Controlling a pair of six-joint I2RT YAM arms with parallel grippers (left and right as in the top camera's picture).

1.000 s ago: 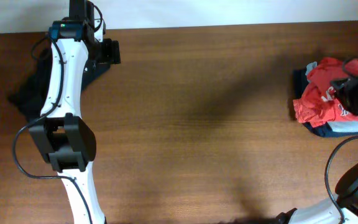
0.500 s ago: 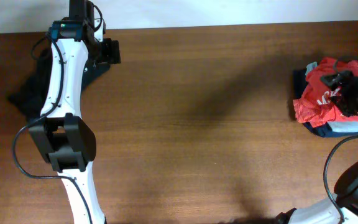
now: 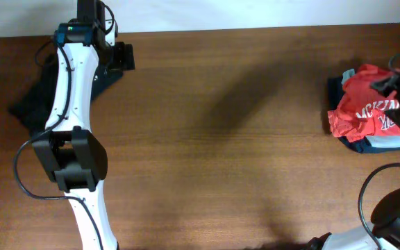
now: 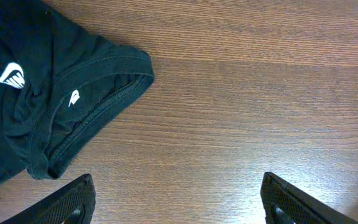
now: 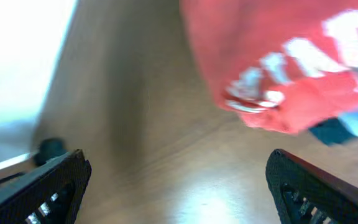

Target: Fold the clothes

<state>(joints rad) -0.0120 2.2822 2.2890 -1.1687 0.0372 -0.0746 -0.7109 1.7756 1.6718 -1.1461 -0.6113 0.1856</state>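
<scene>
Since the right gripper (image 5: 176, 180) lifted off the red T-shirt (image 3: 363, 111), jaws wide, left gripper (image 4: 176, 193) unchanged, wide

Crumpled red T-shirt (image 3: 363, 111), black garment (image 4: 36, 93), well apart

Open table (image 3: 242, 153) middle, clothes (image 3: 360, 114) at both ends

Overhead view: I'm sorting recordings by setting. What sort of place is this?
Probably a robotics test bench, not a home: a wooden table, a white robot arm reaching over it, and a red T-shirt and black garment lying at opposite ends.
</scene>
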